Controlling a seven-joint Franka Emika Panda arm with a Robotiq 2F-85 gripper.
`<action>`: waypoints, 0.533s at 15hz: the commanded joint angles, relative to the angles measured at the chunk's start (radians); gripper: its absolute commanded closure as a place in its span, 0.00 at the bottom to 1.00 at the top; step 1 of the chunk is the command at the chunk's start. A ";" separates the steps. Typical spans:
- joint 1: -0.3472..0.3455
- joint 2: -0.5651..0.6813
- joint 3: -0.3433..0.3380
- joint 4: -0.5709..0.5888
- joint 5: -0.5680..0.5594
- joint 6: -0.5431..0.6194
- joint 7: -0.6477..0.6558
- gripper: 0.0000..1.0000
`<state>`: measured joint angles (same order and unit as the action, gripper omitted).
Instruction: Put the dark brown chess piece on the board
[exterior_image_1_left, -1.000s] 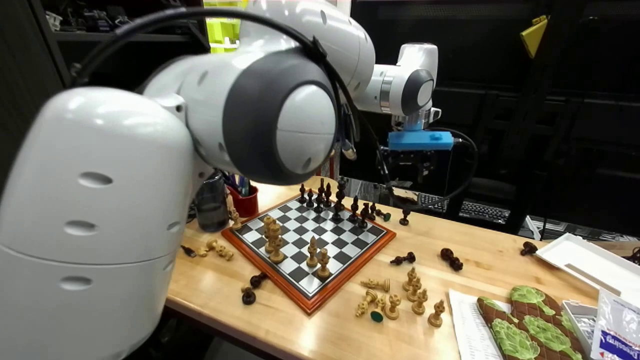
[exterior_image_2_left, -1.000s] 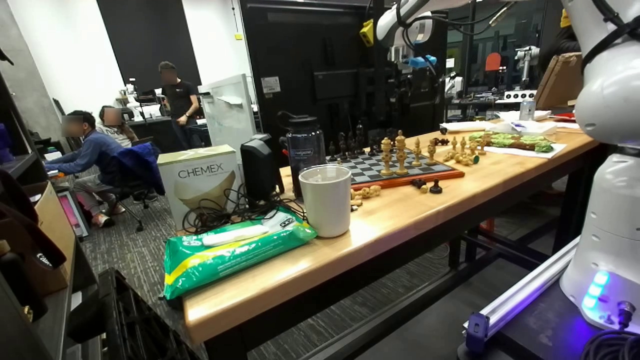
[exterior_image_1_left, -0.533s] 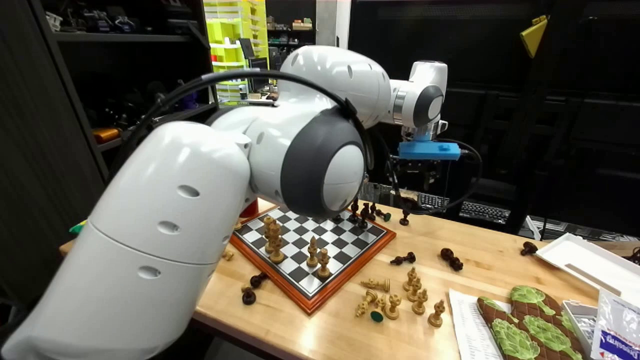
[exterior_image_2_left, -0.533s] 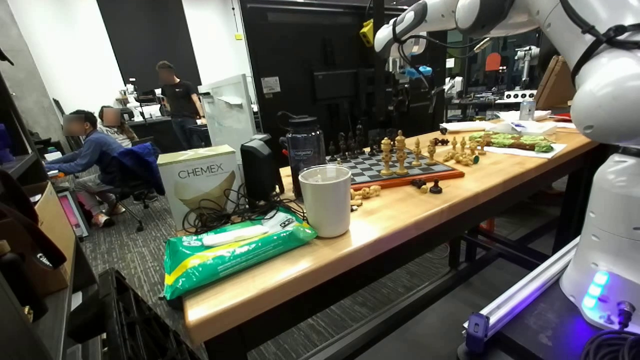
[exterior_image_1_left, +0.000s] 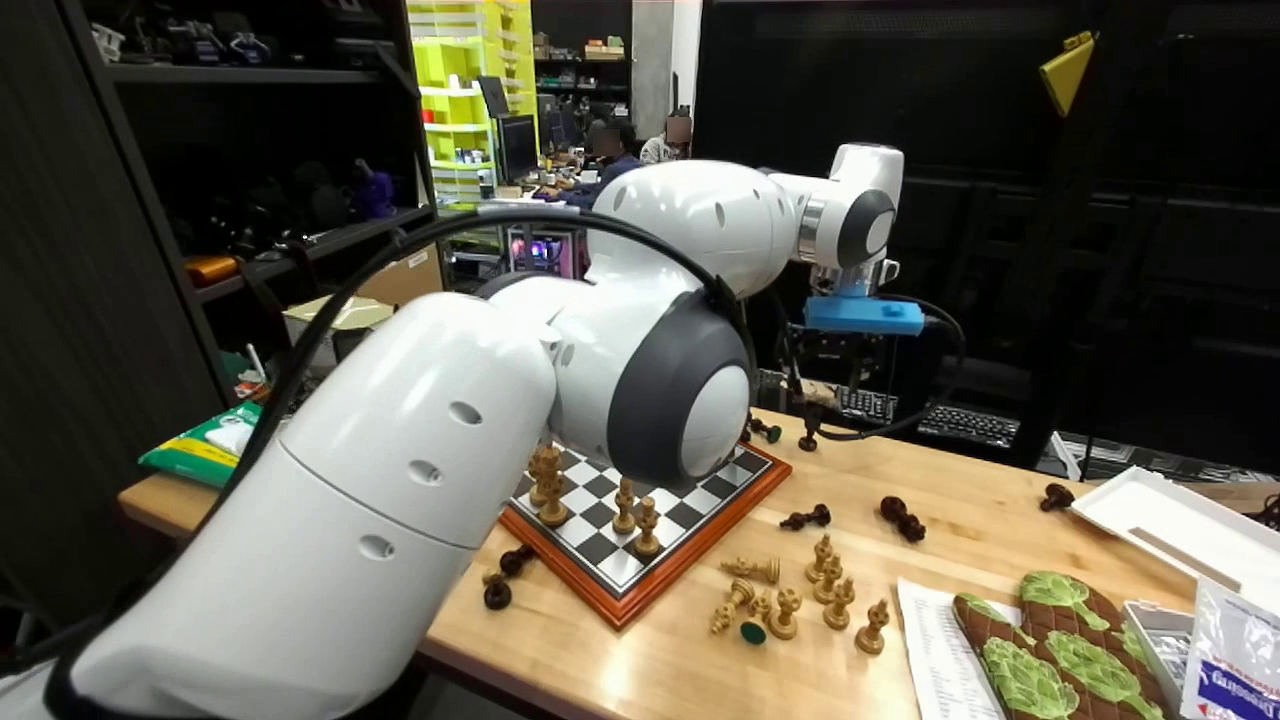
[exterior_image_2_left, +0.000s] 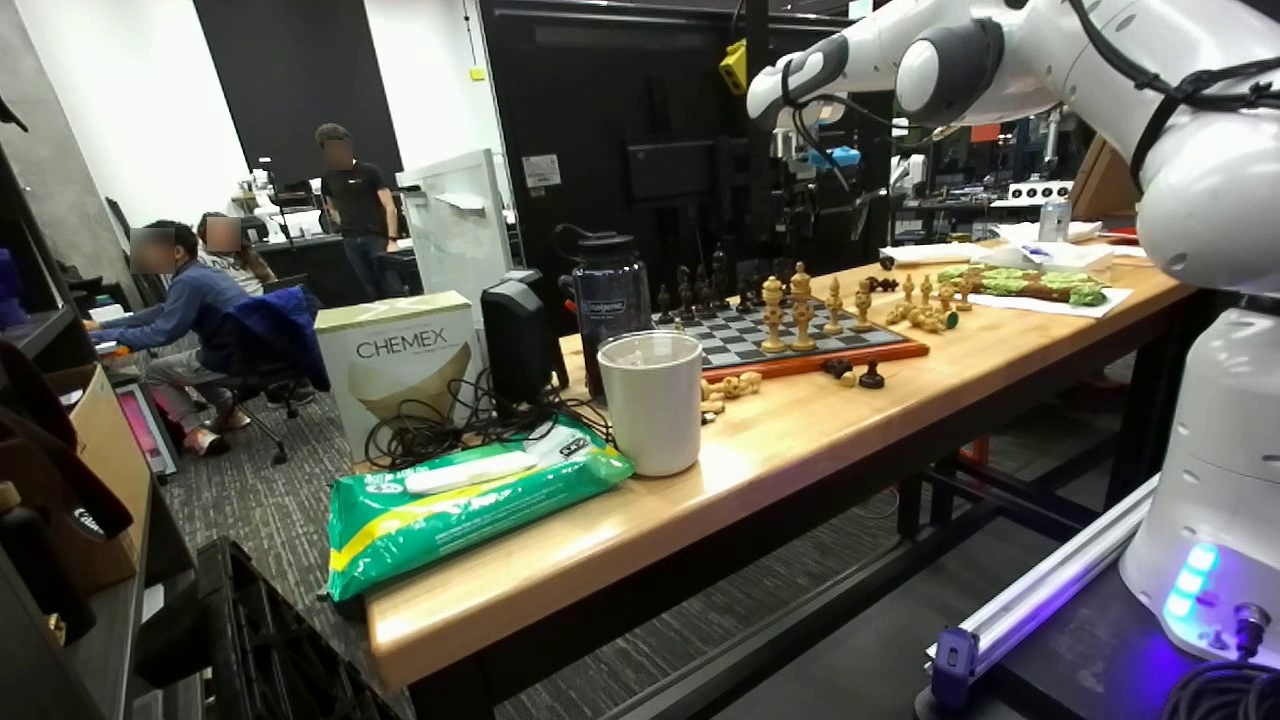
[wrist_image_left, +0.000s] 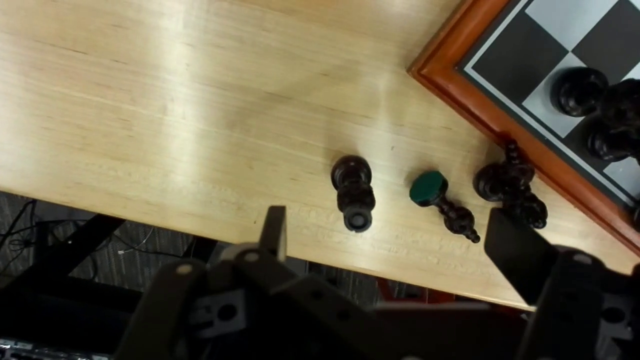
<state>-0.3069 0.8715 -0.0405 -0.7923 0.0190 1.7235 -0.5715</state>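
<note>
The board (wrist_image_left: 452, 65) has a reddish-brown frame, and several dark pieces stand on it; in an exterior view the board (exterior_image_1_left: 690, 555) is partly covered by the arm. My gripper (wrist_image_left: 387, 225) is open above the far table edge, holding nothing. Between its fingers, lower down, a dark brown chess piece (wrist_image_left: 352, 192) stands upright on the table, and a fallen dark piece (wrist_image_left: 457, 220) shows its green base. More dark pieces (wrist_image_left: 505, 180) lie against the frame near the right finger. Other dark brown pieces (exterior_image_1_left: 903, 520) lie loose beside the board. Which one is meant, I cannot tell.
Light pieces (exterior_image_1_left: 785, 612) stand and lie beside the board, near green-and-brown oven mitts (exterior_image_1_left: 1075, 645) and a white tray (exterior_image_1_left: 1190, 530). A keyboard (exterior_image_1_left: 970, 422) sits behind the table. A mug (exterior_image_2_left: 652, 405) and a dark bottle (exterior_image_2_left: 608, 290) stand at the board's other side.
The arm has come down, and in an exterior view its elbow has also swung to the right. My gripper is lower and slightly farther right, still open. The chess pieces have not moved.
</note>
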 joint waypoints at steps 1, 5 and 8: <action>-0.023 0.086 0.023 0.144 0.009 -0.072 -0.017 0.00; -0.029 0.134 0.028 0.194 0.017 -0.096 -0.024 0.00; -0.028 0.160 0.030 0.212 0.013 -0.101 -0.026 0.00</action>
<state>-0.3258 0.9916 -0.0225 -0.6455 0.0192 1.6575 -0.5790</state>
